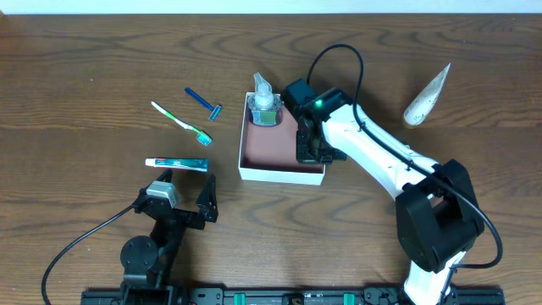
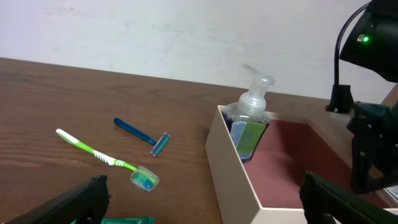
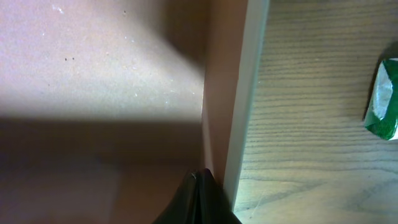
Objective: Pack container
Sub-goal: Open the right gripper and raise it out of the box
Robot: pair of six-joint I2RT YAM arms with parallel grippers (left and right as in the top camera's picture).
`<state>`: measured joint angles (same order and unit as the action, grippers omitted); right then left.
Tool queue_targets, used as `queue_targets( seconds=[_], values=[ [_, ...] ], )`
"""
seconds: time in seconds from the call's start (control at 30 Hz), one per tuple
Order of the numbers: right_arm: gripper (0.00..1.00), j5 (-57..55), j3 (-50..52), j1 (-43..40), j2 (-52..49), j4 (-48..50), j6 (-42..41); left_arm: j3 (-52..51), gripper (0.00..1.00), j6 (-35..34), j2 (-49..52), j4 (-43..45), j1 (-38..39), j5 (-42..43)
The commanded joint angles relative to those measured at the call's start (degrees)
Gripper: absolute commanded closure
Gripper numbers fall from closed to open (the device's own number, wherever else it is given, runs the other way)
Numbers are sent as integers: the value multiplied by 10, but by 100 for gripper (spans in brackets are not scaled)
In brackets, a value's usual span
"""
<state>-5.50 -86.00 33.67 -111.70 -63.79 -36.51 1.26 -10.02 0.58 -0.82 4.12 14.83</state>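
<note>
We see the container mouth up, near-square, no long axis standing out. Right gripper clenched inside its right wall; left gripper released.

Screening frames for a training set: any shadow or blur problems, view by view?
Right wrist: soft close-up, a broad shadow darkening the container floor. Left wrist: its own fingers dark and blurred, soap bottle sharp. Overhead: even light, crisp.

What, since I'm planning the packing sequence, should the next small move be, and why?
Probably push the container slightly right with the right gripper: it sits shut and empty-looking against the inner wall, only the soap bottle is packed, and the toothbrush, razor and toothpaste lie outside.
</note>
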Motion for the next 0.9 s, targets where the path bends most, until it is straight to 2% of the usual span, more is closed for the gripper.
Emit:
queue_targets(
  seconds=[0.0, 0.73, 0.8, 0.87],
  values=[
    [99, -2, 2, -8, -2, -1, 21, -10, 2, 8, -3, -19, -3, 6],
    [98, 5, -2, -18, -2, 0, 68, -10, 2, 8, -3, -19, -3, 6],
    [96, 20, -12, -19, -1, -1, 81, -10, 2, 8, -3, -19, -3, 6],
    [89, 39, -31, -19, 2, -6, 97, -10, 2, 8, -3, -19, -3, 6]
  ],
)
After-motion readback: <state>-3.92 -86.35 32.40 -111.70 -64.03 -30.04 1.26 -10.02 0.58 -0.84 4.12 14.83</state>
